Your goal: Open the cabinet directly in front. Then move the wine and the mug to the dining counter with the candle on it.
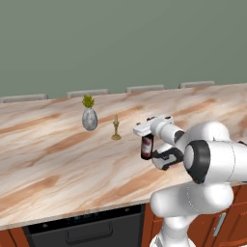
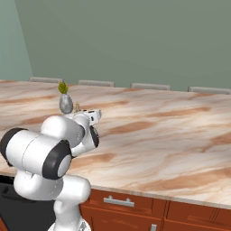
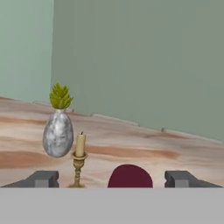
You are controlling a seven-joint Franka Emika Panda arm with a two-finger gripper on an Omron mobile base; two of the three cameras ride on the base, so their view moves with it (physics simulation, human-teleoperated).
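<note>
Just below the gripper (image 3: pixel 112 179), the dark glass wine bottle (image 3: pixel 130 176) shows merely its dark red capsule top; its body is cut off.

The white wrist hides its neck from the left base view.

No readable text turns up anywhere in this moment. The wine (image 1: pixel 146 147) stands on the tabletop (image 1: pixel 58 159) with its label facing the left base view, but the label comes across as a blur of red and white with no letters or numbers to make out. The candle (image 3: pixel 78 164) and the grey vase (image 3: pixel 57 133) carry no markings, and the dark appliance front (image 1: pixel 87 231) under the tabletop edge shows no legible brand or sign.
</note>
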